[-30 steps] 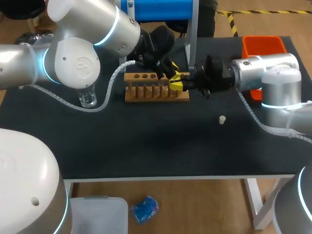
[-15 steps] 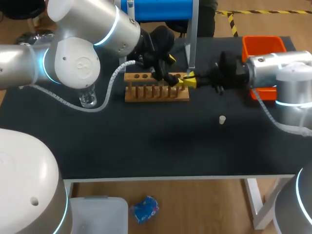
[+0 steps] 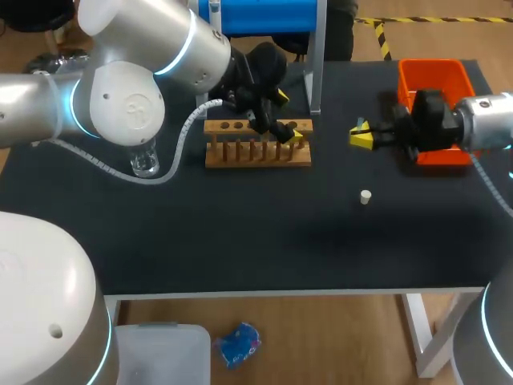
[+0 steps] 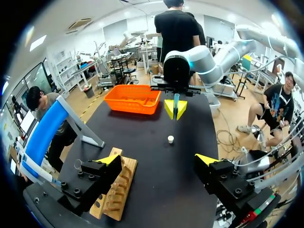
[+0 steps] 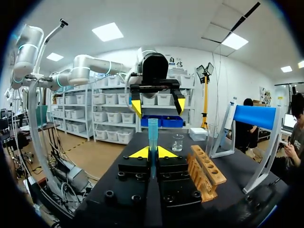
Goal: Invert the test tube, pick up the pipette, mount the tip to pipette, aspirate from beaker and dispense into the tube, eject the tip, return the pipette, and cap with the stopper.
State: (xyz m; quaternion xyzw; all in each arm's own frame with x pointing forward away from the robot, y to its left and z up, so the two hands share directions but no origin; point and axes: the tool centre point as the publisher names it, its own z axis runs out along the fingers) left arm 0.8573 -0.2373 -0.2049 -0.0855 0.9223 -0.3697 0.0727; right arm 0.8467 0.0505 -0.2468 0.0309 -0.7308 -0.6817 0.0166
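Left gripper with fingers spread wide; right gripper with fingers pinched together, forearm level.

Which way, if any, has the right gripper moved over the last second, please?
Yes. The right gripper, shut on the pipette tip, has drawn away from the wooden rack toward the orange bin.

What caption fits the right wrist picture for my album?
Right pincer grips the pipette tip, with the wooden rack beside it.

My left gripper hangs over the rack. My right gripper, with the pipette tip, lies between rack and bin.
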